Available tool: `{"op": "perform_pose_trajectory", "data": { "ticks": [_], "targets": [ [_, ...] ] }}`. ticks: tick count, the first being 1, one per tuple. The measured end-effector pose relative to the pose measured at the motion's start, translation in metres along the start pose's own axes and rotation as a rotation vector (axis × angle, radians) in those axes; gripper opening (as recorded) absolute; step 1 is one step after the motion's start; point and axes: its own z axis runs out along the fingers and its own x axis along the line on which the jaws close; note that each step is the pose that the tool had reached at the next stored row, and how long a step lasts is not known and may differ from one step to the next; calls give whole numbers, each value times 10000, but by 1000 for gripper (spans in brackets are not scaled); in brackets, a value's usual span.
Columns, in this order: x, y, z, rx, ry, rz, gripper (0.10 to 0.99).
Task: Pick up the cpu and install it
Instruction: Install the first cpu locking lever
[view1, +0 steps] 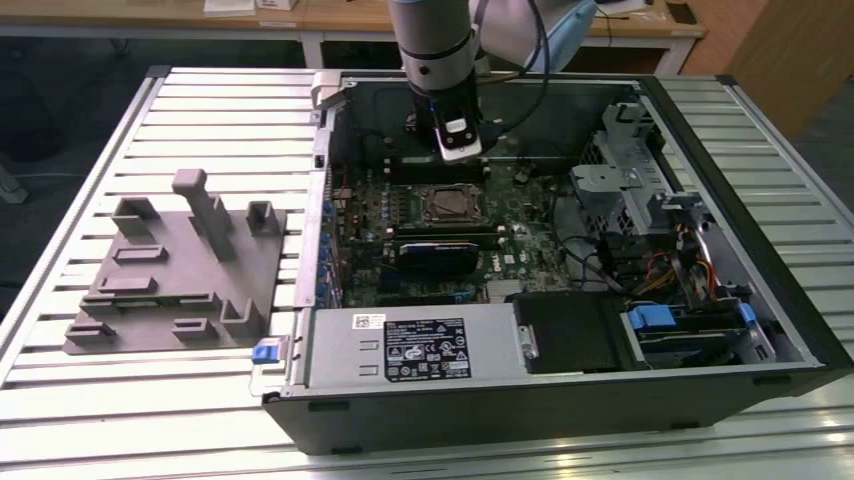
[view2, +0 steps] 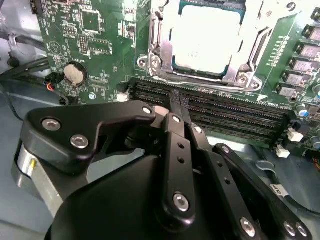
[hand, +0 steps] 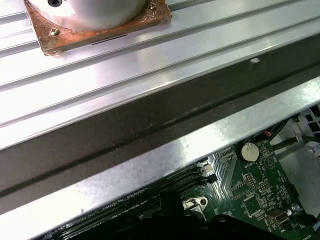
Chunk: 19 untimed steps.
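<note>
Silver arm (view1: 434, 40) is reaching straight down into the open case (view1: 534, 400), its gripper (view1: 457, 150) hanging above the motherboard (view2: 95, 40), just behind the socket (view2: 160, 60). Its fingers (view2: 177, 105) are standing closed together, holding nothing. The cpu (view2: 207, 37) is lying in the socket, inside the frame. Fingertips are showing past the linkage.

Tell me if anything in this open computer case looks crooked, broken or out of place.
Nothing stands out. The cpu lies flat and square inside its socket on the green board, with the metal frame around it. The gripper hangs above the board. The gray fixture sits flat on the table beside the case.
</note>
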Motion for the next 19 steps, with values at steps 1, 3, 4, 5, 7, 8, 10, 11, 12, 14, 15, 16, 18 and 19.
{"op": "perform_pose_trajectory", "data": {
  "ticks": [1,3,4,5,7,8,10,11,12,14,15,16,18,19],
  "targets": [
    [0,0,0,1,0,0,106],
    [0,0,0,2,-1,0,106],
    [0,0,-1,5,-1,0,106],
    [0,0,-1,46,-4,-7,106],
    [-2,0,1,200,-11,-33,106],
    [-4,1,3,289,-6,-47,106],
    [-6,2,5,499,-2,-77,106],
    [-8,3,6,615,1,-94,106],
    [-10,3,6,739,3,-113,106],
    [-15,5,8,996,7,-151,106],
    [-18,7,9,1130,9,-172,106],
    [-21,8,10,1261,13,-192,106],
    [-30,12,12,1513,64,-223,106],
    [-39,14,13,1621,127,-227,106]
  ]
}}
